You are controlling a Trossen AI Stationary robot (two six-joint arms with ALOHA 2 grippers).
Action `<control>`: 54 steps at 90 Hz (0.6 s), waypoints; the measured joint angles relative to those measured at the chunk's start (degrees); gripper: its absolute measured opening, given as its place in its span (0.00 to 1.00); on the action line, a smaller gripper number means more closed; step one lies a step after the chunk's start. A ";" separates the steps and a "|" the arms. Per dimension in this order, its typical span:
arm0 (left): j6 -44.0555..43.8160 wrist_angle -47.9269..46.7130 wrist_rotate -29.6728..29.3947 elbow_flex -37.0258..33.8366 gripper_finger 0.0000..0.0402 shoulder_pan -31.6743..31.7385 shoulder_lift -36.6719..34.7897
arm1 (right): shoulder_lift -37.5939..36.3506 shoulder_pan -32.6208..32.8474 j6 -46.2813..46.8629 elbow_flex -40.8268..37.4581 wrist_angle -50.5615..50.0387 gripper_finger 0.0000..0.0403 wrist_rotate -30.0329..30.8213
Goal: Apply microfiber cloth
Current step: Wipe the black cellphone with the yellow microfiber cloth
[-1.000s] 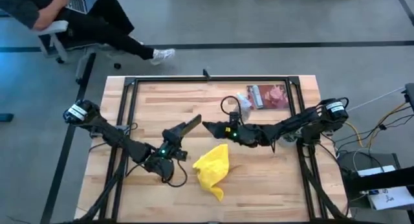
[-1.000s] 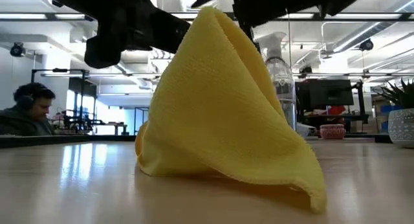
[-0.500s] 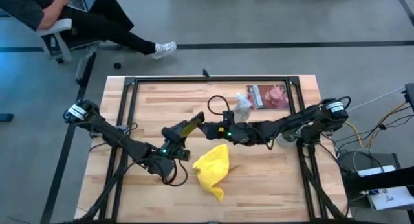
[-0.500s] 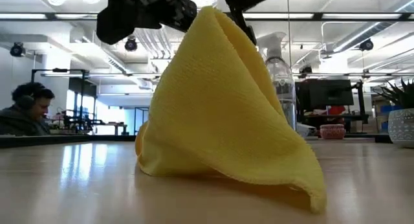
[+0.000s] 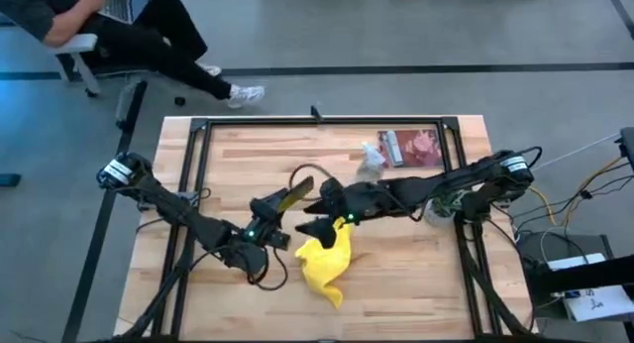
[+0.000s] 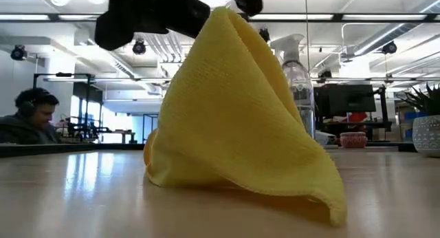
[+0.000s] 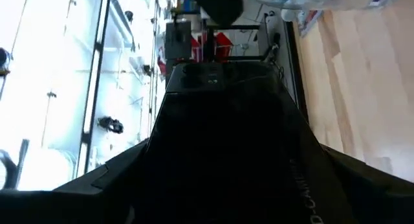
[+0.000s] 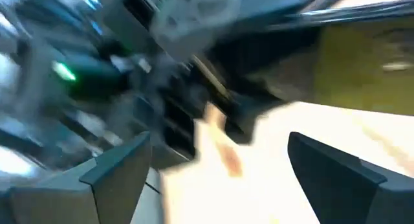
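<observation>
Two pincers are being shown above the counter (image 5: 416, 274): the right pincer (image 5: 315, 216), spread open and empty, is being brought to the peaked microfiber cloth (image 5: 325, 256) at mid-counter for a grasp; closing on its peak is judged next. The left pincer (image 5: 294, 194) is holding a dark flat object (image 5: 290, 195).

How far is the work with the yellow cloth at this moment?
Done: nothing certain; the microfiber cloth lies bunched on the table. In hand: the right end effector, open, is just above the cloth's peak, and the left end effector holds a dark flat object aloft. Left: gripping the cloth and wiping the object.
</observation>
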 joint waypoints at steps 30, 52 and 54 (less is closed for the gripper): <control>-1.50 -0.01 0.00 0.00 0.79 -8.23 1.02 | 1.14 12.74 -18.29 -4.07 -9.06 0.84 29.41; 0.64 -0.12 0.24 -0.04 0.79 -9.74 7.44 | 4.99 19.70 -16.60 -18.32 14.10 0.84 51.71; 0.71 -0.11 0.35 -0.04 0.79 -9.74 8.05 | 5.41 19.85 -16.55 -19.45 16.27 0.84 52.09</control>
